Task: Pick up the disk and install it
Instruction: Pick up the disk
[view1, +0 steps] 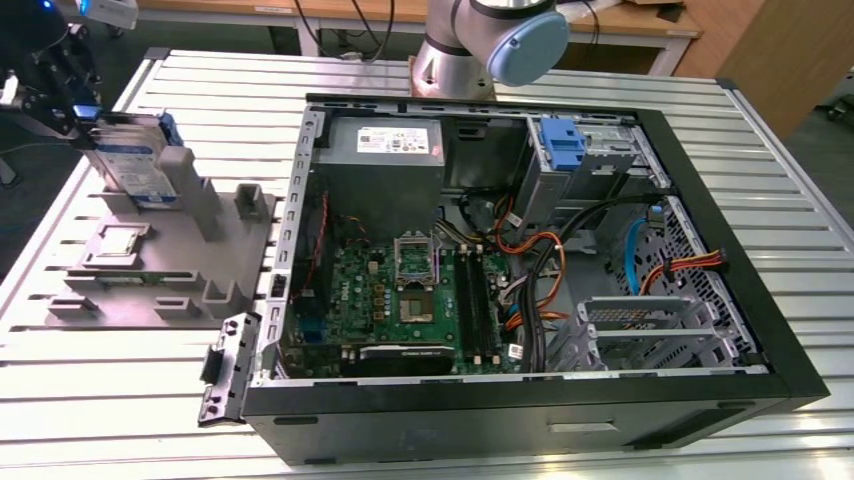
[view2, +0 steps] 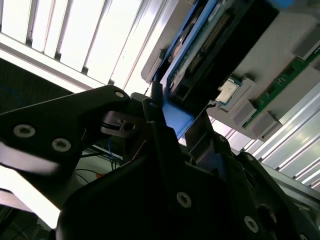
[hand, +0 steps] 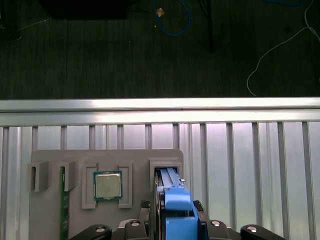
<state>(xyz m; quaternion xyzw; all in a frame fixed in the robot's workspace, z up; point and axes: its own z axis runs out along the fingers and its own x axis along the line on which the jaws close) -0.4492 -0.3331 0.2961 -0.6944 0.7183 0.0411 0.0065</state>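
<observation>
While my jaws are clamped on the blue carrier of the disk, the disk stands on edge directly below them, its lower part down among the posts of the grey fixture block. The block rests on the slatted surface, and the open computer case lies well off to one side of me.

My hold is only on a narrow plastic tab, so I judge it could flex or slip under the drive's weight. If I rise at a slant, the disk could bind against the posts and drag the block along.

The exterior view alone shows the case and the loose cables inside it, which could snag a carried drive. The first wrist view shows the slot beneath me and a processor chip seated beside it. The second wrist view shows the disk's connector edge and my jaws pinching the tab.
</observation>
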